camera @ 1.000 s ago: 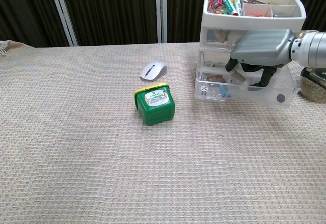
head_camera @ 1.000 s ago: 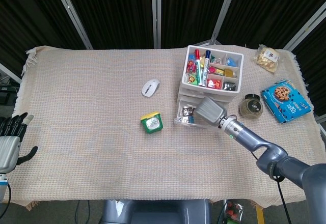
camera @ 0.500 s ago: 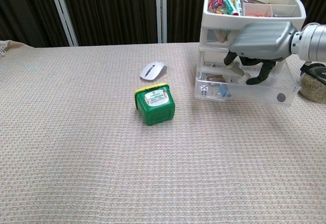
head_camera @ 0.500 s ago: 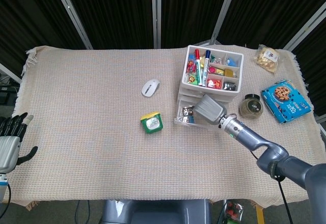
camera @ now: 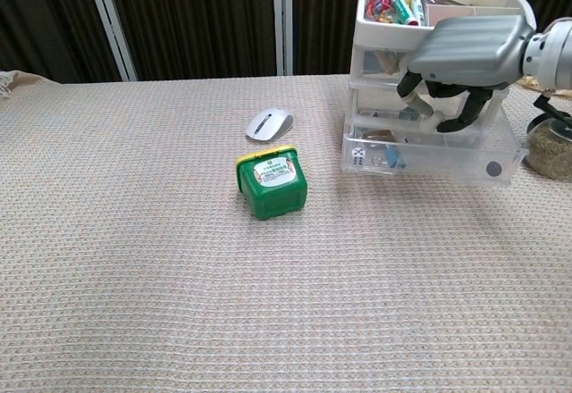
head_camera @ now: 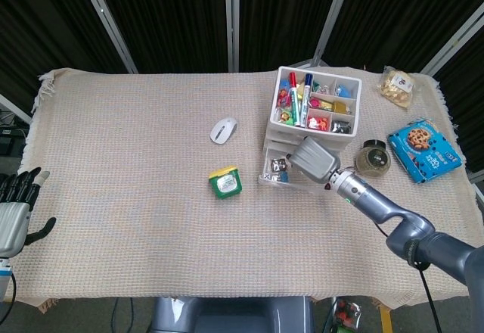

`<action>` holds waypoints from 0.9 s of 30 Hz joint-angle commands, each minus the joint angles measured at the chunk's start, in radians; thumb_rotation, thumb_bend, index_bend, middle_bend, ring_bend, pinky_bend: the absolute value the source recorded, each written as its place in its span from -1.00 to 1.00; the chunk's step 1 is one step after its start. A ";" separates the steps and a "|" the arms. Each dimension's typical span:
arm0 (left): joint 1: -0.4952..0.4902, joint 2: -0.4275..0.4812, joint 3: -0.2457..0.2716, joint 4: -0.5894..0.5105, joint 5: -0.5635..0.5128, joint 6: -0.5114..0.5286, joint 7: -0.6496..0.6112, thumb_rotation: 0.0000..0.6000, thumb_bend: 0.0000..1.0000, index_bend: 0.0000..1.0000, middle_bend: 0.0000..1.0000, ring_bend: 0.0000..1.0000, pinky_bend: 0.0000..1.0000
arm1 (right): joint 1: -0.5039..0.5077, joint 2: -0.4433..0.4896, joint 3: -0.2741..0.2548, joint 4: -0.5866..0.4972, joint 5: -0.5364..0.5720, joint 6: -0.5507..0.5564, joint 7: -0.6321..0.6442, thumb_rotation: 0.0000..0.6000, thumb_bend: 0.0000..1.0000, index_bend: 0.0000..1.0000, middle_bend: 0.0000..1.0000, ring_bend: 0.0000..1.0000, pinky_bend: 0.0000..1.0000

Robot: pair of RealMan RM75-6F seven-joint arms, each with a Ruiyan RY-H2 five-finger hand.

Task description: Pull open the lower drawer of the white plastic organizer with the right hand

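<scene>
The white plastic organizer [head_camera: 281, 126] [camera: 442, 20] stands at the table's back right, its top tray full of pens and small items. Its clear lower drawer [head_camera: 274, 177] [camera: 429, 156] sticks out toward me, with small items showing inside. My right hand [head_camera: 311, 159] [camera: 465, 54] hovers over the pulled-out drawer in front of the middle drawer, fingers curled downward with nothing in them. Its fingertips [camera: 447, 125] hang just above the drawer's rim. My left hand [head_camera: 15, 212] rests off the table's left edge with fingers apart, holding nothing.
A green box with a yellow lid [head_camera: 225, 182] [camera: 271, 180] sits left of the drawer, and a white mouse [head_camera: 223, 130] [camera: 269, 123] lies behind it. A jar [head_camera: 372, 157] [camera: 550, 147], a blue cookie box [head_camera: 424, 149] and a snack bag [head_camera: 398, 85] lie right of the organizer.
My right hand has lifted up and back out of the lower drawer, which stays pulled out. The left hand has not moved.
</scene>
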 commanded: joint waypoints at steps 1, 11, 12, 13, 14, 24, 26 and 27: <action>0.000 0.000 0.000 0.000 0.000 0.000 0.000 1.00 -0.37 -0.85 -1.00 -1.00 -1.00 | -0.009 0.039 0.007 -0.051 -0.003 0.025 -0.019 1.00 -0.24 0.46 1.00 1.00 0.33; 0.001 0.000 0.002 0.001 0.004 0.002 -0.003 1.00 -0.37 -0.85 -1.00 -1.00 -1.00 | -0.085 0.186 -0.004 -0.279 -0.048 0.160 -0.099 1.00 -0.24 0.46 1.00 1.00 0.33; 0.001 0.000 0.002 0.001 0.004 0.002 -0.003 1.00 -0.37 -0.85 -1.00 -1.00 -1.00 | -0.091 0.197 -0.003 -0.296 -0.048 0.167 -0.108 1.00 -0.24 0.46 1.00 1.00 0.33; 0.001 0.000 0.002 0.001 0.004 0.002 -0.003 1.00 -0.37 -0.85 -1.00 -1.00 -1.00 | -0.103 0.214 -0.003 -0.316 -0.049 0.179 -0.119 1.00 -0.24 0.46 1.00 1.00 0.33; 0.001 0.000 0.002 0.001 0.004 0.002 -0.003 1.00 -0.37 -0.85 -1.00 -1.00 -1.00 | -0.110 0.225 -0.003 -0.329 -0.049 0.185 -0.124 1.00 -0.24 0.46 1.00 1.00 0.33; 0.000 0.001 0.002 -0.001 0.004 0.001 -0.001 1.00 -0.38 -0.85 -1.00 -1.00 -1.00 | -0.213 0.342 -0.037 -0.373 -0.037 0.234 -0.109 1.00 -0.24 0.46 1.00 1.00 0.33; 0.000 0.001 0.002 -0.001 0.004 0.001 0.000 1.00 -0.38 -0.85 -1.00 -1.00 -1.00 | -0.226 0.351 -0.048 -0.364 -0.037 0.223 -0.104 1.00 -0.24 0.46 1.00 1.00 0.33; 0.000 0.001 0.001 -0.002 0.004 0.002 0.001 1.00 -0.37 -0.85 -1.00 -1.00 -1.00 | -0.234 0.353 -0.056 -0.358 -0.036 0.216 -0.100 1.00 -0.24 0.46 1.00 1.00 0.33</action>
